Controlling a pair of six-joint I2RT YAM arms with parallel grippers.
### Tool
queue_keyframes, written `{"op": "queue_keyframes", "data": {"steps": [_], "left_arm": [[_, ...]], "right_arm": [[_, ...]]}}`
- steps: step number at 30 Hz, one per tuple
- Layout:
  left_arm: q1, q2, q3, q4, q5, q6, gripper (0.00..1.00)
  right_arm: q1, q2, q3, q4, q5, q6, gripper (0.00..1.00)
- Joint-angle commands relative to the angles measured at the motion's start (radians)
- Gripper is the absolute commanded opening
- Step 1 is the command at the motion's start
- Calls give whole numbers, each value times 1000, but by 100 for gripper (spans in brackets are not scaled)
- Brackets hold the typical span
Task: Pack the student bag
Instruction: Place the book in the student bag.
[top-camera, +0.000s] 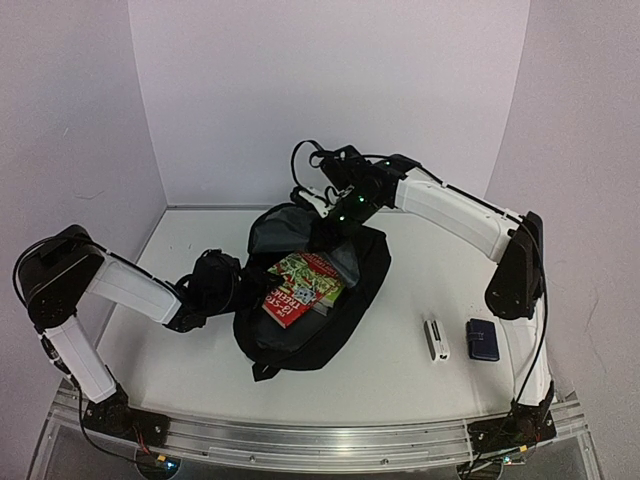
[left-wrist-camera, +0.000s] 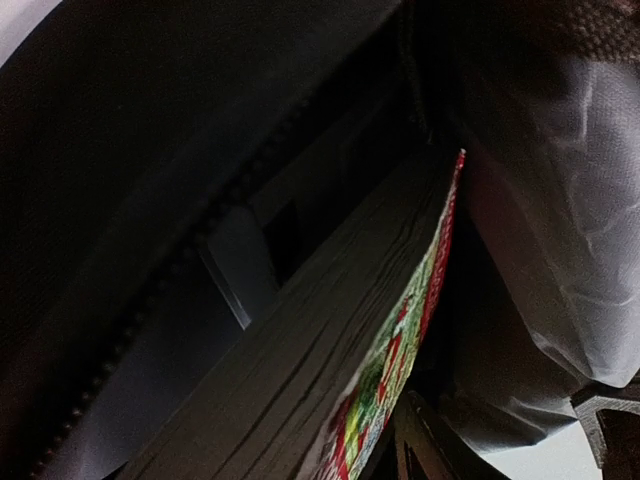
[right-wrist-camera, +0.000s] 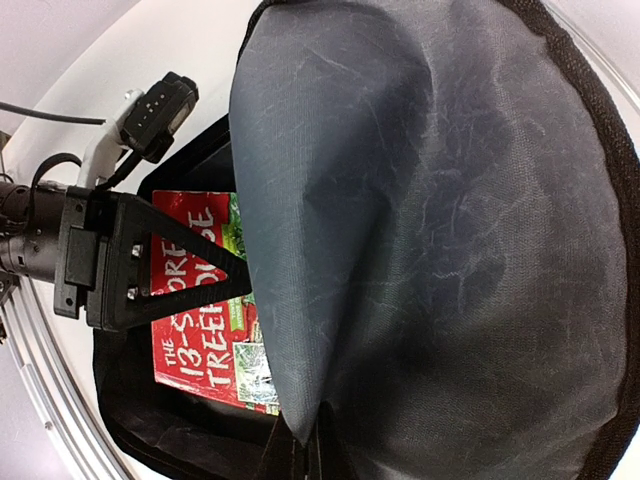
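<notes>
On the middle of a white table (top-camera: 400, 290), a large black soft fabric backpack (top-camera: 300, 345) is lying flat with its zip mouth gaping upward. A thick paperback book with a red and green cover (top-camera: 303, 285) is resting in the opening, partly tucked under the bag's far side. The left gripper (top-camera: 228, 285) is reaching in at the backpack's left edge, beside the book. In the right wrist view one of its black triangular fingers (right-wrist-camera: 190, 265) is showing in front of the red cover. Whether its jaws are apart or closed on anything cannot be made out. The right gripper (top-camera: 318, 207) is reaching over the far rim, jaws closed tight and pinching the bag's edge, with the grey mesh lining (right-wrist-camera: 430, 220) standing up as a raised flap over the book. Well to the right, a small white rectangular box (top-camera: 437, 340) and a small dark-blue case (top-camera: 483, 340) are lying side by side, apart from the backpack.
</notes>
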Motion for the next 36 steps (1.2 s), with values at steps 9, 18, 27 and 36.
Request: {"op": "queue_keyframes", "data": {"steps": [9,18,27,36], "left_arm": [[-66,-200,-59,-111,-75,-67,39],[-81,-100,-64,84,-120,-136,0],[-66,145,137,279,-91,-132,0],[-37,239,278,248,-23,-95,23]], "right_arm": [[14,-88,-5,29,-41,-13,0],[14,-103,-33,26,-133,-22,0],[19,-131,-67,19,-154,-26,0],[19,-141,-77,17,-139,-26,0]]}}
